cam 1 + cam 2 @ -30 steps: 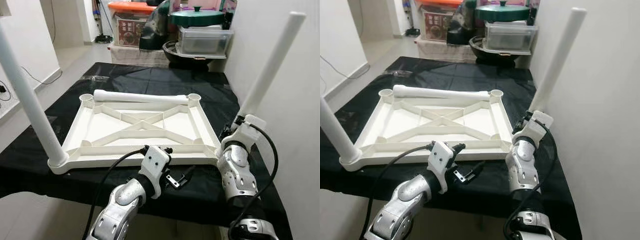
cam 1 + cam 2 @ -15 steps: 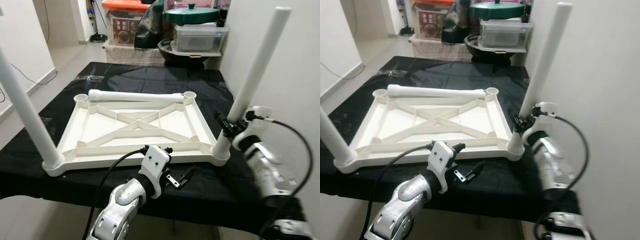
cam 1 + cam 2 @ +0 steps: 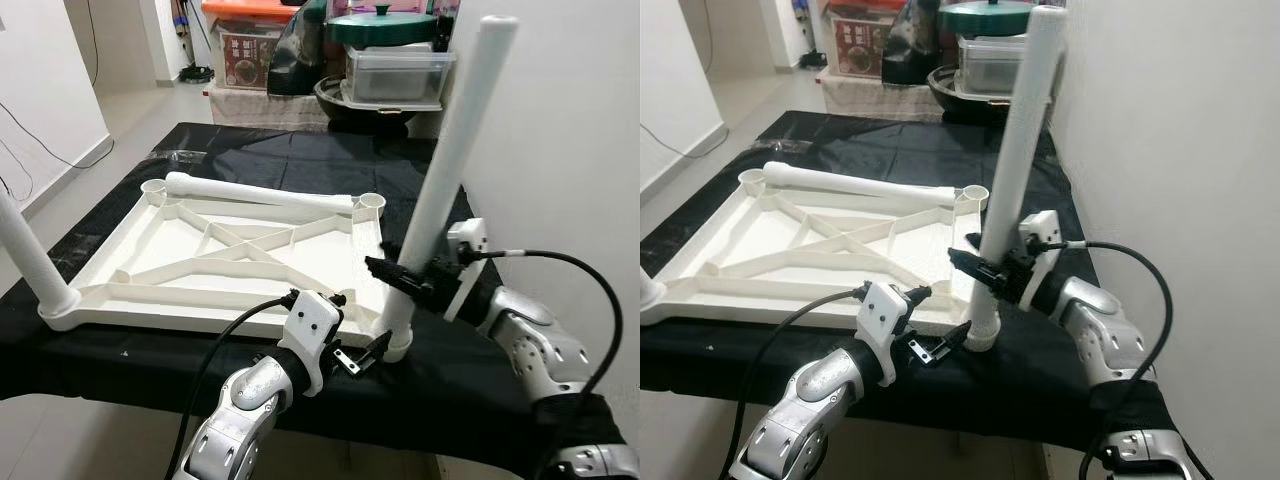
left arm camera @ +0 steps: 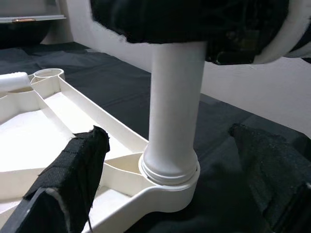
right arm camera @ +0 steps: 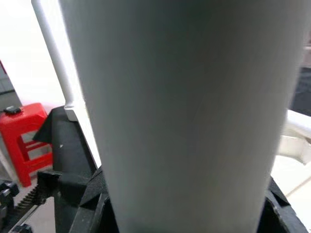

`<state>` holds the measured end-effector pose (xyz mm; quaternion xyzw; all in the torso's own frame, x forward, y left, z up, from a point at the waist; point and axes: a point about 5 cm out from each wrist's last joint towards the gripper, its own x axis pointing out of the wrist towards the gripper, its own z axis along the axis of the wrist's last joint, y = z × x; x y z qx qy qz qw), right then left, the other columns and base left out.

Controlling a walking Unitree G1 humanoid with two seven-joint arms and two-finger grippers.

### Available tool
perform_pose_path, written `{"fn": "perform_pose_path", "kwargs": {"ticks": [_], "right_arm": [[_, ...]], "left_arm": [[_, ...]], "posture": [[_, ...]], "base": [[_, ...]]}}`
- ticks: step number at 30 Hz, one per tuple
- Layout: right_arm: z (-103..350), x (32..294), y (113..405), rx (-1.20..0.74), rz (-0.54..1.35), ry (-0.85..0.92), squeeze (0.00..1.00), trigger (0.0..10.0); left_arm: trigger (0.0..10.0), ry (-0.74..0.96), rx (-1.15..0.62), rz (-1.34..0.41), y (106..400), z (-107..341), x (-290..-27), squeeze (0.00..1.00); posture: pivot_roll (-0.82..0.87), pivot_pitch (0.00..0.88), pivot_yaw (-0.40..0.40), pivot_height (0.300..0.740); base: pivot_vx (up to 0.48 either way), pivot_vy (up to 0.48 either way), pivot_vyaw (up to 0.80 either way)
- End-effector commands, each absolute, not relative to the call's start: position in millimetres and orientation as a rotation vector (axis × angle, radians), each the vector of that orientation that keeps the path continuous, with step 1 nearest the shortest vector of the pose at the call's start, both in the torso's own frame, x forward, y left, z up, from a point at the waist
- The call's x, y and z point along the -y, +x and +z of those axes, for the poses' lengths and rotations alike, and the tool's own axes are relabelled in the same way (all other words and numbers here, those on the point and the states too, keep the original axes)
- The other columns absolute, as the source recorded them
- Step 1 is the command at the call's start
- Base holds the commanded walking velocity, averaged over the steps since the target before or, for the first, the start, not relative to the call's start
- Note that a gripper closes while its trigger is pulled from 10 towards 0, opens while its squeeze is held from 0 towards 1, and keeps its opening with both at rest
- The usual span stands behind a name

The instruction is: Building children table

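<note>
A white children's table top (image 3: 200, 255) lies upside down on a black cloth. One white leg (image 3: 445, 170) stands in its near right corner socket, and my right gripper (image 3: 398, 276) is shut around the lower part of that leg (image 5: 184, 97). My left gripper (image 3: 362, 354) hangs low at the table's front edge, open, with its fingers (image 4: 73, 170) spread to either side of the leg's base (image 4: 171, 167) and not touching it. Another leg (image 3: 30, 260) stands in the near left corner. A third leg (image 3: 258, 193) lies loose along the far edge.
The black-covered table (image 3: 270, 150) runs along a white wall (image 3: 570, 150) on my right. Storage boxes, a green-lidded pot and a clear tub (image 3: 400, 75) are stacked behind it. Open floor (image 3: 120, 110) lies to the left. A red stool (image 5: 19, 131) stands near the table.
My right gripper has swung round at the standing leg's lower part. The view has shifted. My left arm has stayed put.
</note>
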<state>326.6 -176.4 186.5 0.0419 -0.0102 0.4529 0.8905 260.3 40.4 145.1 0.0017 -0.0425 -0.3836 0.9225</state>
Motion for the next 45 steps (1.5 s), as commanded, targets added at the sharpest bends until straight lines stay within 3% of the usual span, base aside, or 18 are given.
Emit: {"fn": "perform_pose_path", "kwargs": {"ticks": [1,6,7,11,12,13,14,16,20,22,31,32,33,34,35,40,41,45], "right_arm": [[181,172,327,-0.008,0.956,0.127,0.00,0.0],[179,177,336,0.007,0.830,0.121,0.00,0.0],[180,183,346,0.035,0.668,0.132,0.00,0.0],[181,187,350,0.045,0.601,0.144,0.00,0.0],[182,197,358,0.056,0.430,0.179,0.00,0.0],[182,197,358,0.056,0.430,0.179,0.00,0.0],[181,209,364,0.077,0.205,0.250,0.00,0.0],[181,209,364,0.077,0.205,0.250,0.00,0.0],[163,239,362,0.038,-0.349,0.360,0.00,0.0],[158,243,357,0.019,-0.484,0.358,0.00,0.0],[151,241,348,-0.001,-0.678,0.371,0.00,0.0],[152,226,354,0.007,-0.635,0.389,0.00,3.8],[152,226,354,0.007,-0.635,0.389,0.00,3.8],[153,219,357,0.015,-0.573,0.385,0.89,10.0],[155,215,360,0.030,-0.535,0.378,1.00,10.0],[156,213,361,0.040,-0.517,0.370,1.00,10.0],[160,215,362,0.064,-0.494,0.354,0.00,10.0],[167,222,363,0.117,-0.422,0.321,0.00,10.0]], "left_arm": [[10.0,0.006,0.089,-0.795,259,146,-39,0.00],[10.0,0.005,0.087,-0.796,259,145,-39,0.00],[10.0,0.005,0.086,-0.796,259,145,-39,0.00],[10.0,0.004,0.086,-0.796,259,145,-39,0.00],[10.0,0.004,0.085,-0.796,259,145,-39,0.00],[10.0,0.004,0.085,-0.796,259,145,-39,0.00],[10.0,0.003,0.085,-0.798,259,145,-39,0.00],[10.0,0.003,0.085,-0.798,259,145,-39,0.00],[10.0,0.003,0.085,-0.801,259,145,-38,0.00],[10.0,0.003,0.085,-0.800,259,145,-38,0.00],[10.0,0.002,0.085,-0.799,259,145,-38,0.00],[10.0,0.001,0.085,-0.800,259,145,-38,0.00],[10.0,0.001,0.085,-0.800,259,145,-38,0.00],[10.0,0.001,0.086,-0.799,259,145,-38,0.00],[10.0,0.001,0.085,-0.799,259,145,-38,0.00],[10.0,0.000,0.085,-0.799,259,145,-38,0.00],[10.0,0.001,0.085,-0.800,259,145,-38,0.00],[10.0,0.005,0.086,-0.802,259,146,-39,0.00]], "posture": [[0.08,0.000,-0.061,0.740],[0.08,0.000,-0.061,0.740],[0.08,0.000,-0.061,0.740],[0.08,0.000,-0.061,0.740],[0.08,0.000,-0.055,0.740],[0.08,0.000,-0.055,0.740],[0.07,0.000,-0.050,0.740],[0.07,0.000,-0.050,0.740],[0.07,0.000,-0.053,0.740],[0.07,0.000,-0.053,0.740],[0.07,0.000,-0.053,0.740],[0.07,0.000,-0.052,0.740],[0.07,0.000,-0.052,0.740],[0.07,0.000,-0.052,0.740],[0.07,0.000,-0.052,0.740],[0.07,0.000,-0.052,0.740],[0.09,0.000,-0.052,0.740],[0.09,0.000,-0.052,0.740]], "base": [[0.000,0.000,0.00],[0.000,0.000,0.00],[0.000,0.000,0.00],[0.000,0.000,0.00],[0.000,0.000,0.00],[0.000,0.000,0.00],[0.000,0.000,0.00],[0.000,0.000,0.00],[0.000,0.000,0.00],[0.000,0.000,0.00],[0.000,0.000,0.00],[0.000,0.000,0.00],[0.000,0.000,0.00],[0.000,0.000,0.00],[0.000,0.000,0.00],[0.000,0.000,0.00],[0.000,0.000,0.00],[0.000,0.000,0.00]]}}
